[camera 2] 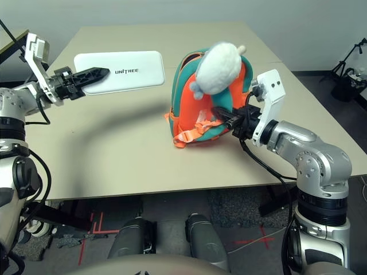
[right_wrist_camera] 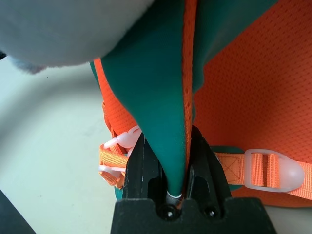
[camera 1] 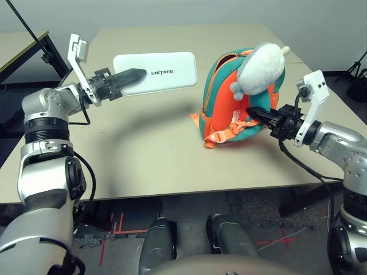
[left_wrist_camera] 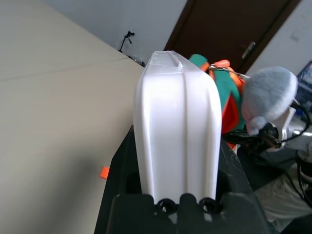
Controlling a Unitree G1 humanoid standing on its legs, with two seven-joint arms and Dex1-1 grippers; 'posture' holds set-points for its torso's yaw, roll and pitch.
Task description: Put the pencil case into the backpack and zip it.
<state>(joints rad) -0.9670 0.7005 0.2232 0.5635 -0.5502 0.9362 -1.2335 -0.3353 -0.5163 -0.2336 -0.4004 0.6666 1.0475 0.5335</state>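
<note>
Now the left gripper (camera 1: 133, 75) is pinching one end of the white pencil case (camera 1: 157, 73), holding it flat above the far left of the table (camera 1: 143, 154), its long side pointing right toward the orange backpack (camera 1: 229, 103). The right gripper (right_wrist_camera: 168, 161) is squeezing a teal fold of the backpack; the right wrist view is showing this pinch up close.

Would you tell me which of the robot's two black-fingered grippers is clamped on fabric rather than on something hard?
The right gripper: it pinches the orange-and-teal backpack's fabric edge, while the left gripper holds the flat white hard pencil case.
</note>
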